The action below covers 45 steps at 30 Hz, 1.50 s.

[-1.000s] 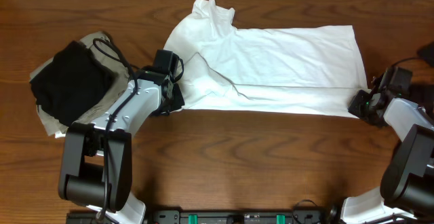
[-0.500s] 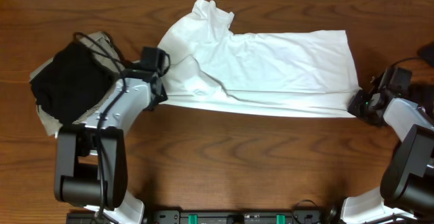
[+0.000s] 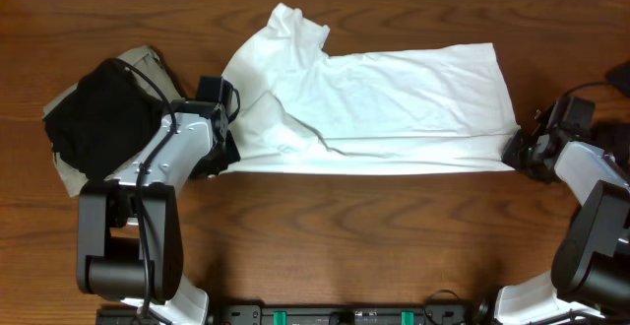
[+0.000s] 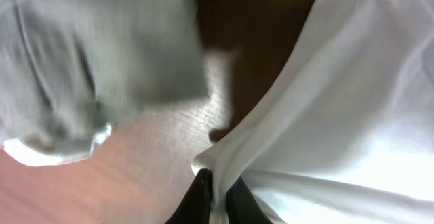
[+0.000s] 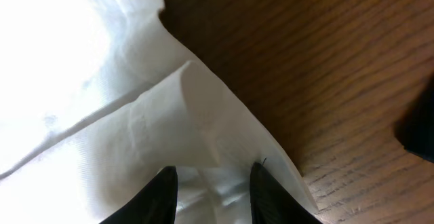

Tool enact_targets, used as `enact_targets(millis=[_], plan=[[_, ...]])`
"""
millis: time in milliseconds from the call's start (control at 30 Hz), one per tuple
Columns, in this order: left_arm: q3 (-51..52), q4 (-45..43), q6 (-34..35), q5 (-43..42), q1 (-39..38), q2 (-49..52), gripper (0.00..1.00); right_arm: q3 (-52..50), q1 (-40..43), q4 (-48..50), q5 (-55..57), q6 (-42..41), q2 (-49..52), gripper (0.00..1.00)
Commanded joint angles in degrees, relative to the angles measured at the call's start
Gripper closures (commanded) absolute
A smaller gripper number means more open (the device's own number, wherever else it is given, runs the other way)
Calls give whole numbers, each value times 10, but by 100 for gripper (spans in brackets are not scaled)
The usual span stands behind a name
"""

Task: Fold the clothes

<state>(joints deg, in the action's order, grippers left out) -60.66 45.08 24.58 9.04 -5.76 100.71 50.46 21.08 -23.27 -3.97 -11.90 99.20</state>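
A large white T-shirt [image 3: 394,98] lies spread across the middle of the table, its lower edge pulled into a straight line between both grippers. My left gripper [image 3: 224,160] is shut on a fold of the shirt's lower left edge; the left wrist view shows the jaws [image 4: 218,195] pinching white cloth [image 4: 352,115]. My right gripper [image 3: 514,154] is part open at the shirt's lower right corner; in the right wrist view its fingers [image 5: 213,190] stand apart over the white cloth [image 5: 81,81]. No print shows on the shirt.
A black garment [image 3: 98,118] lies on a khaki one [image 3: 67,172] at the left, close behind my left arm. The khaki cloth shows blurred in the left wrist view [image 4: 102,47]. A dark item [image 3: 620,74] sits at the right edge.
My left gripper has drawn the shirt's left edge leftward and toward the front. The lower edge has pulled straight and the whole shirt has shifted left. The right gripper has stayed put.
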Motion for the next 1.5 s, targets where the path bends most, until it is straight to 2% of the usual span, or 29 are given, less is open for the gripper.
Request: enact_targets(millis=[0, 233, 600, 700, 833, 1033, 1133, 1300, 1467], plan=[[4, 24, -5, -1, 5, -7, 94, -26, 1, -26, 60, 1, 22, 65], [5, 64, -5, -10, 5, -7, 94, -26, 11, -91, 159, -82, 22, 68], [4, 117, -6, -56, 5, -7, 94, -26, 80, -130, 162, -104, 22, 67], [4, 111, -30, -71, 5, -11, 94, -26, 90, -129, 149, -99, 22, 66], [-9, 109, -30, -72, 5, -33, 83, -23, 85, -123, 117, -73, 16, 66], [-24, 106, -33, -76, 5, -116, 50, 2, 71, -127, 51, -57, -56, 62], [-27, 97, -44, -75, 5, -163, 46, 15, 63, -130, 24, -56, -113, 60], [-28, 49, -52, -75, 5, -238, 30, 24, 51, -132, 2, -38, -222, 56], [-28, -27, -58, -86, 5, -276, 29, 24, 50, -147, 0, -26, -303, 53]])
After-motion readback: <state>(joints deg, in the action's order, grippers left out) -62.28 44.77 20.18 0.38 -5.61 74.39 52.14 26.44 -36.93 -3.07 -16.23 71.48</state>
